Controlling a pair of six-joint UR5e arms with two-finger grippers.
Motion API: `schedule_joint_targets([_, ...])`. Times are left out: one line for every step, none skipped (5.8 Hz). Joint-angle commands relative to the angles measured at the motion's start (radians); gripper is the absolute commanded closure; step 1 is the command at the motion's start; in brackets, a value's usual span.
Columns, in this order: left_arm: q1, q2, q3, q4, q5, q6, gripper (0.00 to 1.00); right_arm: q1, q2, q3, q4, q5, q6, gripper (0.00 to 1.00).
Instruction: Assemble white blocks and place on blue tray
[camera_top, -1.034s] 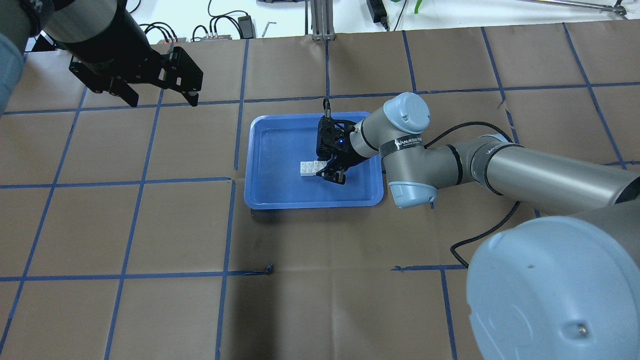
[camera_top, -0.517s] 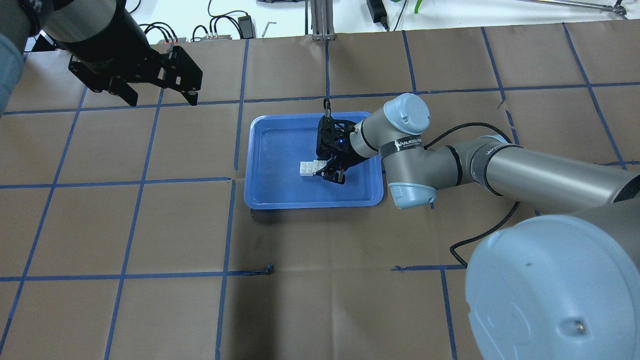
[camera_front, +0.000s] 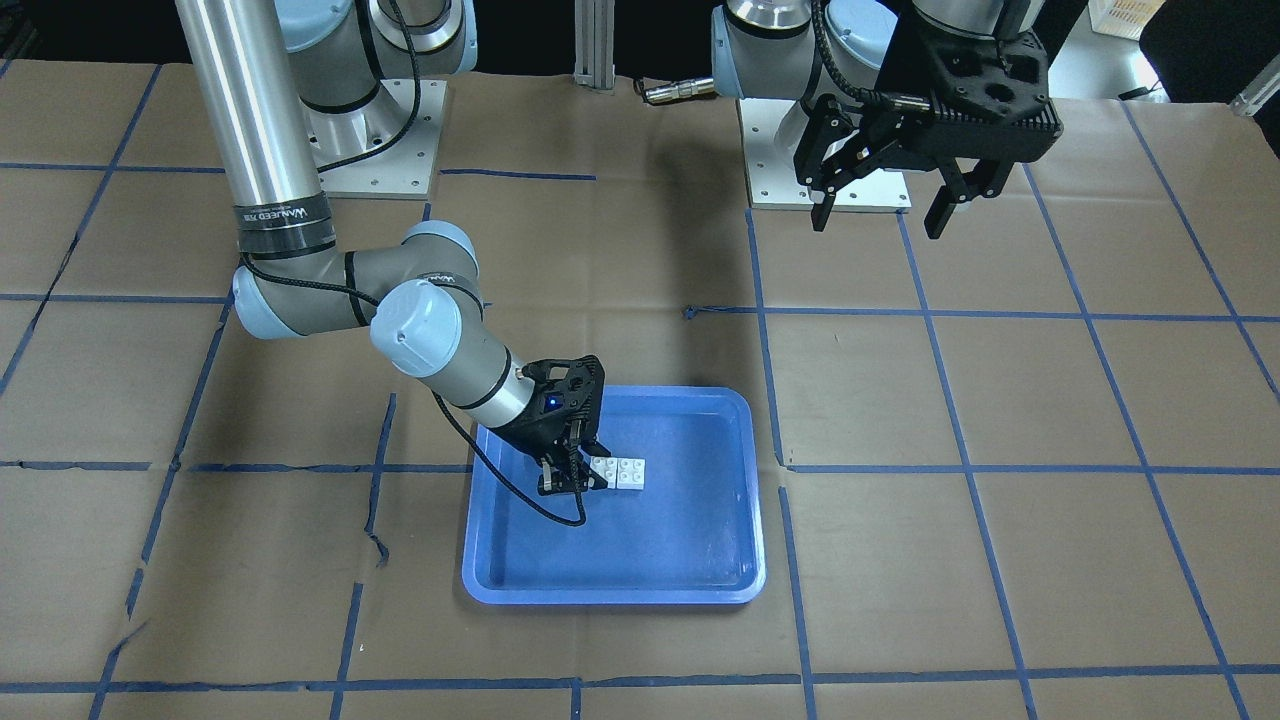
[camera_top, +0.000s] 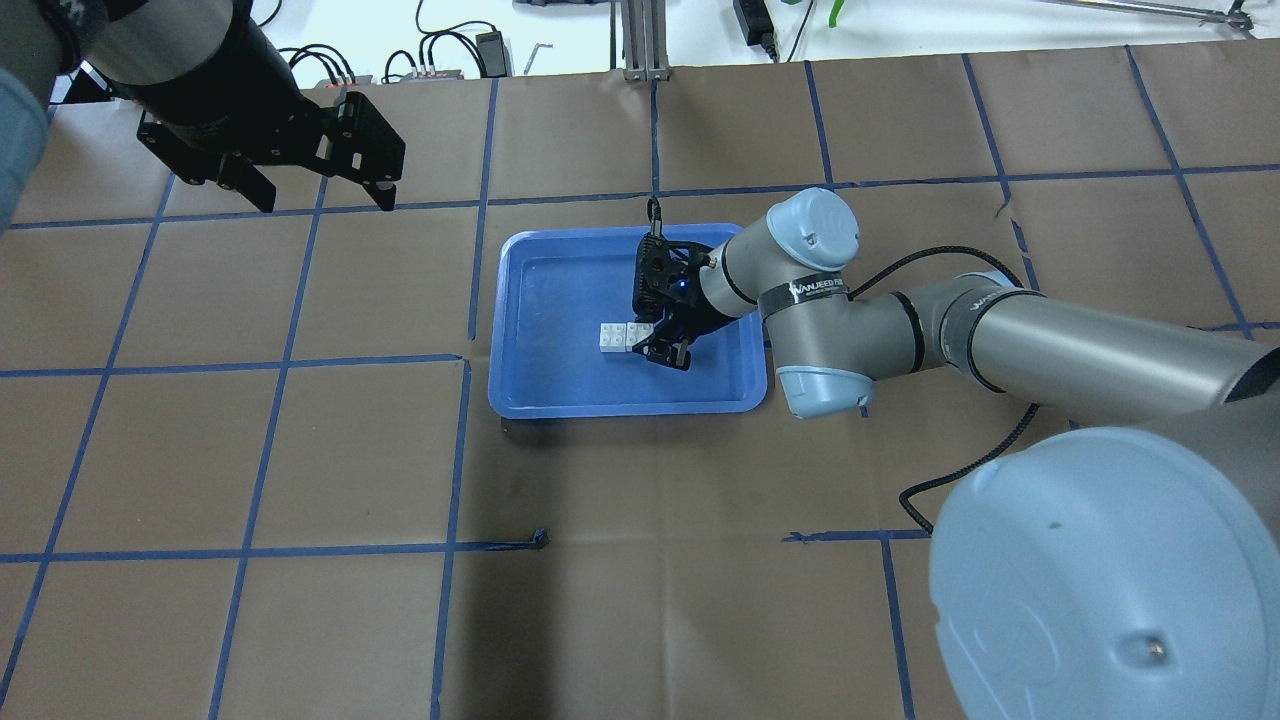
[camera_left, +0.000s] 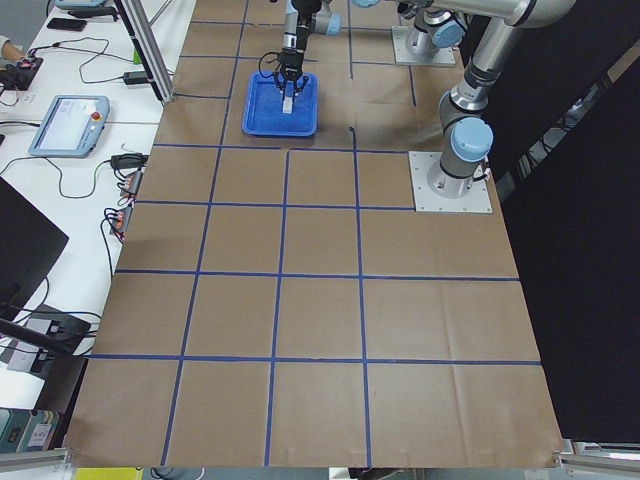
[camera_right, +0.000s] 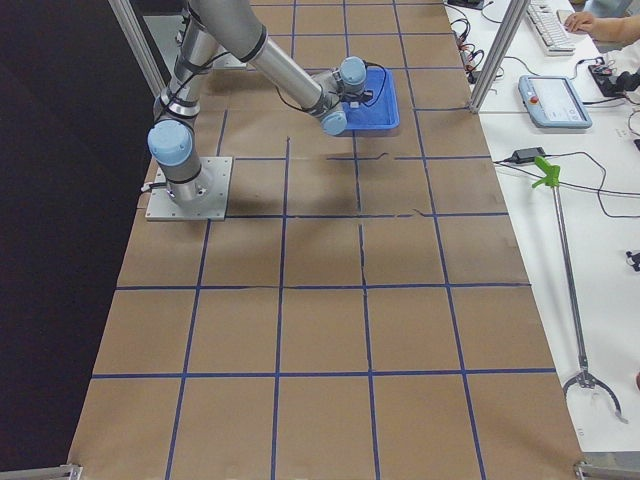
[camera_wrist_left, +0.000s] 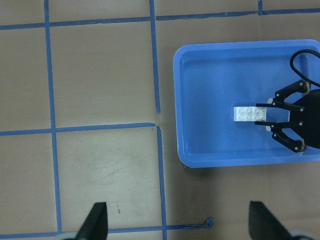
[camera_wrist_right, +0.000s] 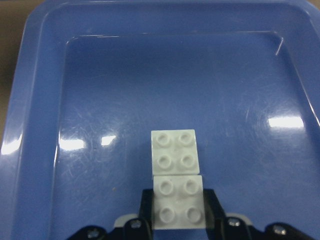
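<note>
Brown paper (camera_top: 350, 450) gridded with blue tape lines the work surface; the white blocks (camera_top: 618, 337) lie in the blue tray (camera_top: 540, 398).
Both bricks sit end to end, studs up, on the tray floor near its middle. The right gripper (camera_top: 656, 343) reaches down into the tray, fingers closed against the sides of one brick. The left gripper (camera_top: 326, 200) hangs well apart from the tray, fingers spread wide, holding nothing.
</note>
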Motion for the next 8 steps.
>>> schedule_joint_targets([0.0,0.0,-0.001,0.0,0.0,-0.001,0.01,0.0,0.002,0.0,0.0,0.0,0.0,0.78])
schedule_joint_targets([0.0,0.0,-0.001,0.0,0.0,-0.001,0.01,0.0,0.015,-0.001,-0.003,0.0,0.0,0.76])
schedule_joint_targets([0.0,0.0,-0.001,0.0,0.0,-0.001,0.01,0.0,0.014,-0.003,-0.003,0.0,0.0,0.75])
schedule_joint_targets([0.0,0.0,-0.001,0.002,-0.002,-0.004,0.01,0.0,0.014,-0.003,-0.003,0.002,0.0,0.7])
schedule_joint_targets([0.0,0.0,-0.001,0.002,-0.002,-0.004,0.01,0.0,0.014,-0.005,-0.003,0.002,0.002,0.53])
schedule_joint_targets([0.002,0.0,-0.001,0.002,-0.002,-0.004,0.01,0.0,0.014,-0.006,-0.003,0.002,0.046,0.29])
schedule_joint_targets([0.005,0.0,0.001,0.002,-0.002,-0.004,0.01,0.0,0.014,-0.008,-0.004,0.002,0.048,0.03])
schedule_joint_targets([0.014,0.0,0.002,0.0,-0.003,-0.004,0.01,-0.002,0.008,-0.011,-0.003,-0.005,0.052,0.0])
